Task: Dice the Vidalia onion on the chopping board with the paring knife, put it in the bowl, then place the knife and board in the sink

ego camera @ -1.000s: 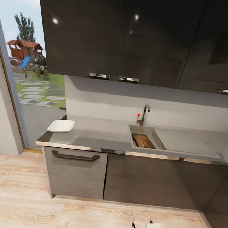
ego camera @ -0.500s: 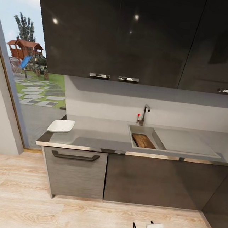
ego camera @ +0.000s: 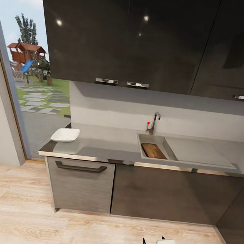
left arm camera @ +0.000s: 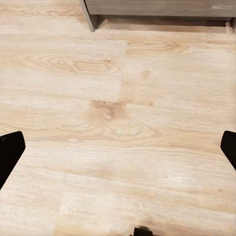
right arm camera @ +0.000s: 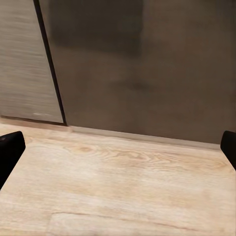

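Both claws wide apart, nothing held — chopping board [ego camera: 153, 150] in sink [ego camera: 193, 161].

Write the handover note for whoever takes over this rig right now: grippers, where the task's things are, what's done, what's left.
Left gripper: open, empty, over the pale wood floor.
Right gripper: open, empty, facing the dark grey cabinet fronts.
Brown wooden chopping board lies in the rectangular steel sink.
Shallow white squarish bowl sits at the left end of the glossy grey countertop; contents too small to tell.
Done: board is in the sink.
Left: onion and knife cannot be made out; check them.
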### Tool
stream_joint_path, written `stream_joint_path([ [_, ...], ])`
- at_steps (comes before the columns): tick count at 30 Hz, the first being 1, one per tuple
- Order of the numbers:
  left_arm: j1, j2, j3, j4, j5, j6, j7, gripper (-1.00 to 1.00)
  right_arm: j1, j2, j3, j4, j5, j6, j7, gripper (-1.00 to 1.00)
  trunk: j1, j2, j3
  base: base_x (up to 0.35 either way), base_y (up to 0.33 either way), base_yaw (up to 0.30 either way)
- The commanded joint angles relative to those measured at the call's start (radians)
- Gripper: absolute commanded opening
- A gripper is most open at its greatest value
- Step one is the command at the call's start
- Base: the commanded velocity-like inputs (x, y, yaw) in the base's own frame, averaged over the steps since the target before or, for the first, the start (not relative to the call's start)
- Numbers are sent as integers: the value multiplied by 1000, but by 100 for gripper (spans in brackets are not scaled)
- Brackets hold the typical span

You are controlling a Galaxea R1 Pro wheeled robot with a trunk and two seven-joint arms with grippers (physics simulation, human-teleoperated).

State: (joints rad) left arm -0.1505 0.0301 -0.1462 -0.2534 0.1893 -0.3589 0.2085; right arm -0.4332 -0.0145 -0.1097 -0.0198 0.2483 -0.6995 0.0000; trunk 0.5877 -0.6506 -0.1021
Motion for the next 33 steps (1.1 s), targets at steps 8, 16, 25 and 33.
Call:
stream_joint_path([
  [8,-1,1,-9,0,9,-3,5,100,-1,1,-8,1,9,-3,-1,100,0,-1,-1,0,0,0],
  [16,0,1,-9,1,9,-3,5,100,-1,1,-8,1,9,-3,-2,100,0,-1,11,0,0,0],
  [25,-1,1,-9,2,9,-3,5,100,-1,1,-8,1,9,-3,-2,100,0,-1,25,0,0,0],
  [33,-1,-1,-9,61,8,-2,-1,100,0,-8,-12,2,8,2,-4,100,0,-1,32,0,0,0],
])
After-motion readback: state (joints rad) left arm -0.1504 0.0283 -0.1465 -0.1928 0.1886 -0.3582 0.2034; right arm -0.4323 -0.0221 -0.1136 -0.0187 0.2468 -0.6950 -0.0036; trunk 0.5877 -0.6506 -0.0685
